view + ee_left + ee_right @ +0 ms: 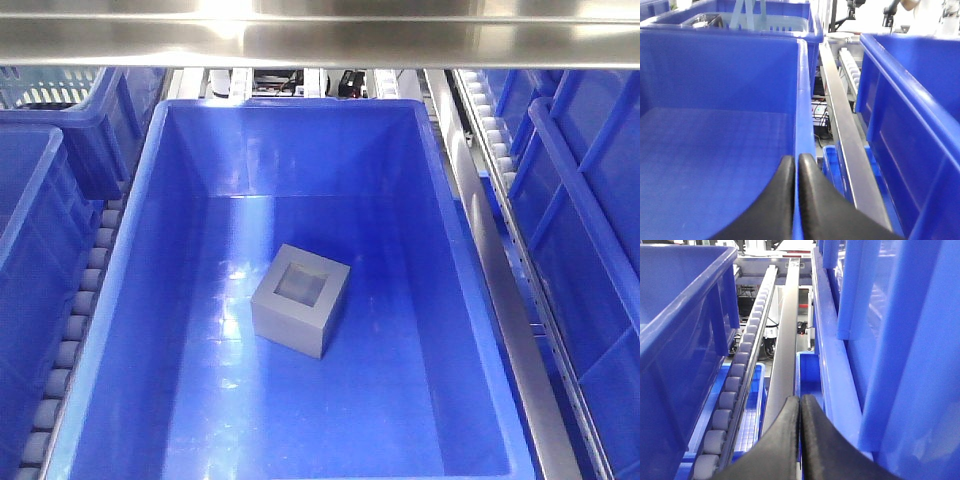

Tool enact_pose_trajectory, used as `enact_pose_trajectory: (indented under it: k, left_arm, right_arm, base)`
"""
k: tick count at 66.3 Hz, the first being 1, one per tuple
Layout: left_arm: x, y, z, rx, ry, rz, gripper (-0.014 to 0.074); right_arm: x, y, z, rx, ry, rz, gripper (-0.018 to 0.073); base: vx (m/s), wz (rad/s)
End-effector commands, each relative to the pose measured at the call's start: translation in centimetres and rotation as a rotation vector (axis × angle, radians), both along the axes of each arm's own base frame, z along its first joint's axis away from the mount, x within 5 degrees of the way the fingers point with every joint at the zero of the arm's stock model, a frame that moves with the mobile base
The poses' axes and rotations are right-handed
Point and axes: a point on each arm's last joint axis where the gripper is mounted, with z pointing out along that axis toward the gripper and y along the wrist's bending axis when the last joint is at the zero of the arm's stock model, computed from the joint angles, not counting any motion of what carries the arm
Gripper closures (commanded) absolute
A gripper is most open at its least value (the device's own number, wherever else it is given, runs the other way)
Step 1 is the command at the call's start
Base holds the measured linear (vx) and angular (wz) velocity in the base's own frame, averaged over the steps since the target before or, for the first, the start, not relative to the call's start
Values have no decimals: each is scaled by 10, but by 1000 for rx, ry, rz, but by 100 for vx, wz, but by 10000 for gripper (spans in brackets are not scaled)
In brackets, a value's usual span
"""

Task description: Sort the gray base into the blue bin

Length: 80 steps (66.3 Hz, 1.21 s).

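Note:
The gray base is a light-gray cube with a square recess facing up. It rests on the floor of the large blue bin in the middle of the front view. Neither gripper shows in the front view. My left gripper is shut and empty, its tips over the right rim of an empty blue tub. My right gripper is shut and empty, above a steel rail between bins. The cube is out of both wrist views.
More blue tubs stand at the left and right of the bin. Roller tracks and steel rails run along both sides. A steel bar crosses the top. A pale mesh basket sits far left.

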Motion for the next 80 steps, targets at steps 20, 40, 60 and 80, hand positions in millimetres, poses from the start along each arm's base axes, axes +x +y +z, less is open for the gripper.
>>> enact_pose_trajectory:
  k: [20, 40, 60, 80]
  left_arm:
    - [0, -2, 0, 61, -91, -33, 602]
    - [0, -5, 0, 57, -93, -76, 602]
    - [0, -5, 0, 58, -94, -75, 602]
    - [0, -5, 0, 58, -94, -75, 602]
  right_arm:
    - [0, 0, 3, -11, -72, 0, 568]
    - [0, 0, 3, -11, -72, 0, 568]
    - [0, 0, 3, -11, -72, 0, 568]
    - [0, 0, 3, -11, -72, 0, 568]
  base:
    - [0, 0]
    - [0, 0]
    - [0, 0]
    - [0, 0]
